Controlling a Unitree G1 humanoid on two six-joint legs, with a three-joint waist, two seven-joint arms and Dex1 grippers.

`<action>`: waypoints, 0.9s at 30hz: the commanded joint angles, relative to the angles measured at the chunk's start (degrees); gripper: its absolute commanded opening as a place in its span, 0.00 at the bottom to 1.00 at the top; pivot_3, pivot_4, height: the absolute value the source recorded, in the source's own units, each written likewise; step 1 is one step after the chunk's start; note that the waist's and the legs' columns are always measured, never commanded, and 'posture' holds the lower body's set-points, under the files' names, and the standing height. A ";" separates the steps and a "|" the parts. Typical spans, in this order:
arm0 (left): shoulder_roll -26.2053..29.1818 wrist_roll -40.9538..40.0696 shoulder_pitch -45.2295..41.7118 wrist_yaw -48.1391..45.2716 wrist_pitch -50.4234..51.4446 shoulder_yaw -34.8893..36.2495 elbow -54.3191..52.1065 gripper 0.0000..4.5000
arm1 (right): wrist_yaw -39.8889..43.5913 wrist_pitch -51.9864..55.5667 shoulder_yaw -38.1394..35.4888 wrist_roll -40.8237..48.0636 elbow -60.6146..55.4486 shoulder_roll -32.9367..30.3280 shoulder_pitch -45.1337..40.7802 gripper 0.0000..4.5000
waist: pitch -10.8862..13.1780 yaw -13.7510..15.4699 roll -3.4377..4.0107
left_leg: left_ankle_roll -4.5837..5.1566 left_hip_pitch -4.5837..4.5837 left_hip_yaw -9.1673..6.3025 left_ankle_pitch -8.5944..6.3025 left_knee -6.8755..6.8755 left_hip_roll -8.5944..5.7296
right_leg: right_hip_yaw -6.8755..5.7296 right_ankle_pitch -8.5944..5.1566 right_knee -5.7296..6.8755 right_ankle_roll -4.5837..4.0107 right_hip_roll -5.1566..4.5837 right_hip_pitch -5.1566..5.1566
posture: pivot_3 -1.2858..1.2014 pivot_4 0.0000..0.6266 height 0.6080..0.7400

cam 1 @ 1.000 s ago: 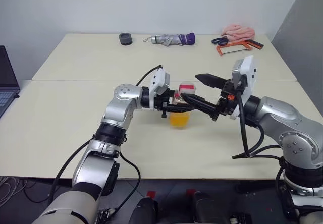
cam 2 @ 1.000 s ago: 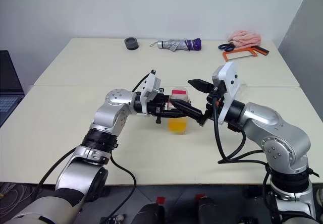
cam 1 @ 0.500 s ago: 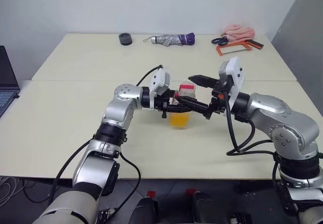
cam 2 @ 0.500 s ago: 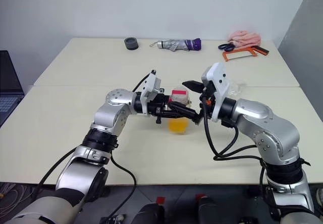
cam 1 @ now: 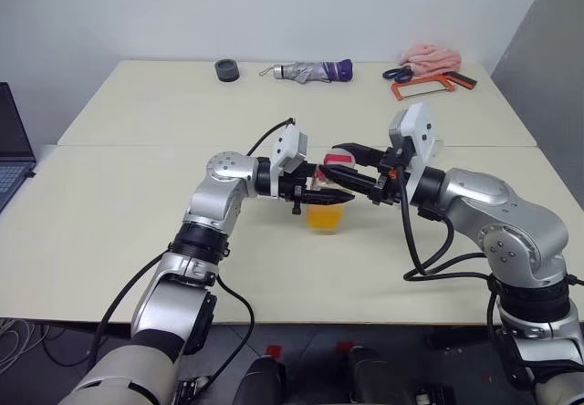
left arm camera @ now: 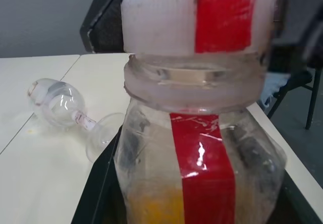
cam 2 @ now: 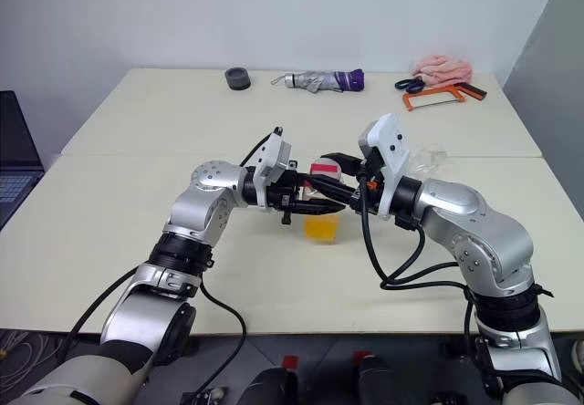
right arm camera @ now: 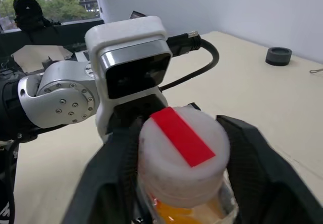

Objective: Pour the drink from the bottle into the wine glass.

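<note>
While the bottle (cam 1: 327, 202) stands upright near the middle of the frame, its red-and-white cap (right arm camera: 182, 152) sits between the two black fingers of the right gripper (right arm camera: 181, 183), one finger on each side, close against the cap; whether they actually press on it I cannot tell. Lower down, the left gripper (cam 1: 321, 195) reaches in from the left and is clamped tight around the bottle's body, just under the wide neck. Orange-yellow drink (cam 1: 324, 217) fills the lower part of the bottle, and a red label strip (left arm camera: 202, 168) runs down its side.

Just right of the bottle and a little further back, the wine glass (left arm camera: 75, 114) lies on its side on the table (cam 1: 137, 213), bowl and foot both resting on the surface, well clear of either gripper.

Further out, along the far edge of the table in the upper part of the frame, sit a small dark round object (cam 1: 226, 70), a folded umbrella (cam 1: 310, 71), scissors (cam 1: 398, 74), an orange-framed hacksaw (cam 1: 424, 87) and a pink cloth (cam 1: 432, 57). A laptop (cam 1: 14, 150) shows at the left edge of the frame.
</note>
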 commanded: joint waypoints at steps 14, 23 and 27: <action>0.33 -1.07 0.43 0.71 -0.01 0.55 -3.82 0.38 | 2.33 -15.65 0.77 -12.58 -7.07 -3.67 4.06 0.39 | 0.00 0.00 0.00 | -0.01 0.01 0.03 0.00 0.00 -0.02 | 0.01 0.00 0.00 0.00 0.01 0.00 | 0.52 0.24 1.00; 1.37 -2.15 1.07 3.92 1.28 3.14 -4.76 0.38 | 4.25 -13.37 -18.43 -6.87 -5.10 -8.84 22.37 0.39 | 0.00 1.12 -0.02 | 0.01 -0.02 0.02 0.00 0.00 -0.02 | -0.02 0.00 -0.04 0.00 -0.06 0.06 | 0.52 0.24 1.00; 1.98 -2.77 0.85 5.19 2.13 4.53 -5.60 0.38 | 5.70 -17.65 -20.69 -11.99 0.11 -11.61 33.23 0.39 | 0.00 1.34 -0.02 | 0.01 0.00 0.22 -0.01 0.00 -0.06 | 0.02 0.00 -0.05 0.00 -0.02 0.09 | 0.52 0.24 1.00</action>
